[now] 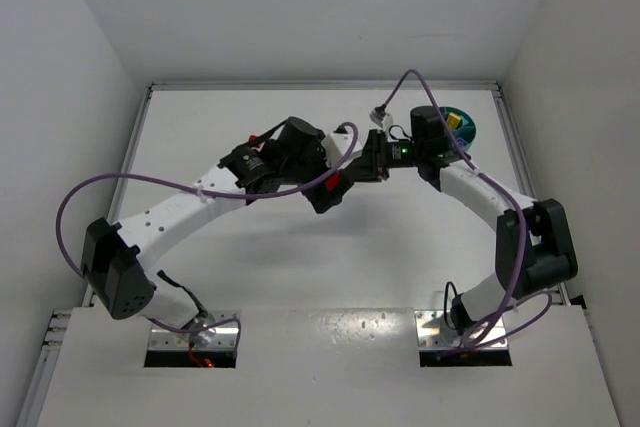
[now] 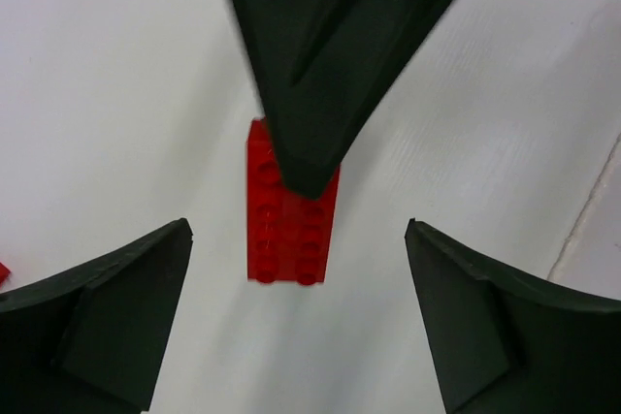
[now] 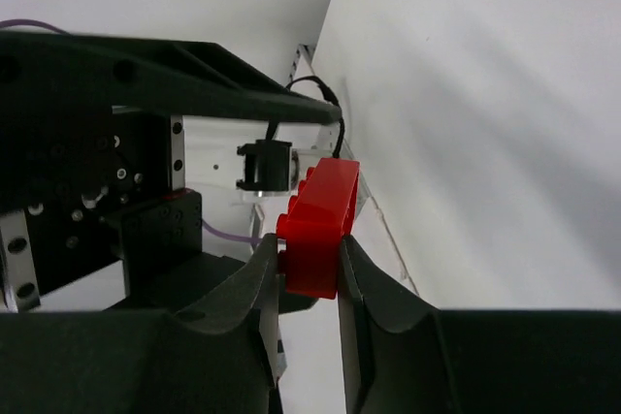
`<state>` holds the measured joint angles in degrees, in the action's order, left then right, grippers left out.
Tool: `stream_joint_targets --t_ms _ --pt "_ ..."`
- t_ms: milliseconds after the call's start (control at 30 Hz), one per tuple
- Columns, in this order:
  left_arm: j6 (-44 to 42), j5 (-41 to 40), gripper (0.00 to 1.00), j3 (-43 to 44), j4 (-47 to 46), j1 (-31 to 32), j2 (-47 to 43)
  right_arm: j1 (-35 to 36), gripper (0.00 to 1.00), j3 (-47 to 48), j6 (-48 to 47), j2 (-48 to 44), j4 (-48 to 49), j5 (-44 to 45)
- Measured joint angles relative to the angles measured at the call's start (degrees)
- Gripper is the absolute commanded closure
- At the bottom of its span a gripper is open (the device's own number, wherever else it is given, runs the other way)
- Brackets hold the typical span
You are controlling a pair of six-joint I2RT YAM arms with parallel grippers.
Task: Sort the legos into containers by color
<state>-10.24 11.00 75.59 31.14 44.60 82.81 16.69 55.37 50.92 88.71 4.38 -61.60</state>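
Above the middle of the table, my right gripper (image 3: 309, 254) is shut on a red lego (image 3: 320, 225), which sticks up from between the fingertips. In the left wrist view the same red lego (image 2: 291, 230) hangs under a dark finger (image 2: 330, 65) of the right gripper. My left gripper (image 2: 299, 230) is open, its fingers standing wide on either side of the brick without touching it. From above, the two grippers meet, left gripper (image 1: 325, 195) and right gripper (image 1: 352, 177), with the red lego (image 1: 334, 185) between them. The teal container (image 1: 464, 129) sits at the far right, behind the right arm, and is partly hidden.
A yellow piece (image 1: 453, 119) shows inside the teal tub. A sliver of another red piece (image 2: 3, 271) lies at the left edge of the left wrist view. White walls close in the table on the left, back and right.
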Motion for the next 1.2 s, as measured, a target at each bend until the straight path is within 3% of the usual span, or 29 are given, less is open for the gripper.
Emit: stream_joint_targets --t_ms 133,333,533,700,933,1200 --pt "5.14 -0.72 0.00 -0.48 0.00 -3.69 -0.09 -2.23 1.00 -0.28 -3.17 -0.02 -2.73 1.14" --pt "11.19 8.83 0.00 -3.02 0.28 -18.56 -1.03 -8.41 1.00 -0.46 -6.60 -0.68 -9.20 2.64" --pt "15.06 16.72 0.00 -6.38 0.68 -27.02 -2.40 -18.16 1.00 -2.34 0.63 -0.52 -7.23 3.63" --pt "17.00 20.11 0.00 -8.22 0.46 -29.31 -4.44 -23.23 1.00 -2.43 11.21 -0.48 -2.91 8.31" --pt "19.06 22.14 0.00 -9.42 -0.13 -31.47 -5.33 -30.12 1.00 -1.40 20.96 1.16 -8.61 15.06" --pt "21.35 24.83 0.00 -9.90 -1.44 -33.03 -4.81 -36.09 1.00 -1.90 30.67 1.38 -9.44 16.37"
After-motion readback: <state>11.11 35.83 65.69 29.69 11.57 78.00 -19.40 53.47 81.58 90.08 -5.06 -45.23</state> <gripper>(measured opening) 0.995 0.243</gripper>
